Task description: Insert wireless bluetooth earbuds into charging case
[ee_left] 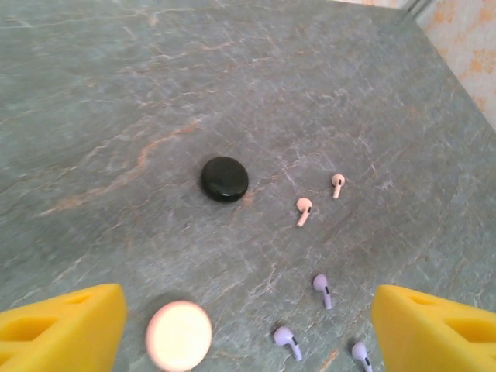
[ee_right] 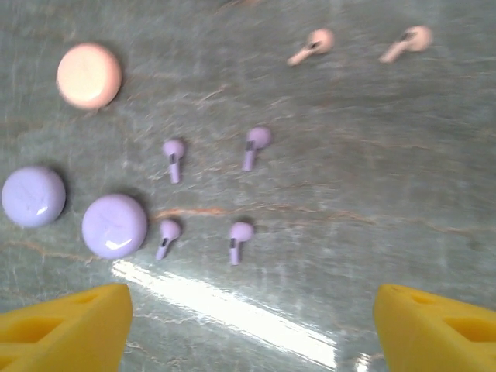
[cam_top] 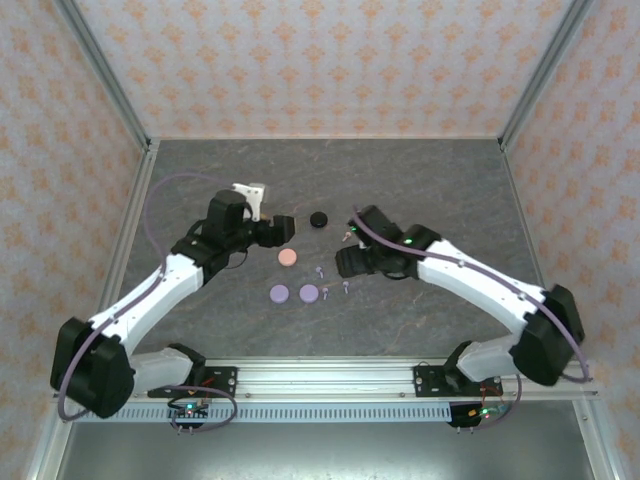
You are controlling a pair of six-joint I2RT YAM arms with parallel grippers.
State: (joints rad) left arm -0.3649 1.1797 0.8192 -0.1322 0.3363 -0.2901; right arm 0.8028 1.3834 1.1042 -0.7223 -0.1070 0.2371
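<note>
Several lavender earbuds (ee_right: 239,239) lie loose on the grey table, with two pink earbuds (ee_right: 310,46) beyond them. Round disc-shaped charging cases sit nearby: a pink case (cam_top: 288,257), two lavender cases (cam_top: 279,293) and a black case (cam_top: 319,218). My left gripper (cam_top: 272,230) hovers left of the black case, open and empty. In the left wrist view the pink case (ee_left: 179,335) lies low between the yellow fingers (ee_left: 62,325) and the black case (ee_left: 225,179) lies ahead. My right gripper (cam_top: 350,250) is open above the earbuds, its fingers (ee_right: 438,329) wide apart with nothing between them.
Patterned walls with metal corner posts (cam_top: 120,95) enclose the table on three sides. A metal rail (cam_top: 320,375) carrying both arm bases runs along the near edge. A bright glare streak (ee_right: 232,310) crosses the tabletop under my right gripper.
</note>
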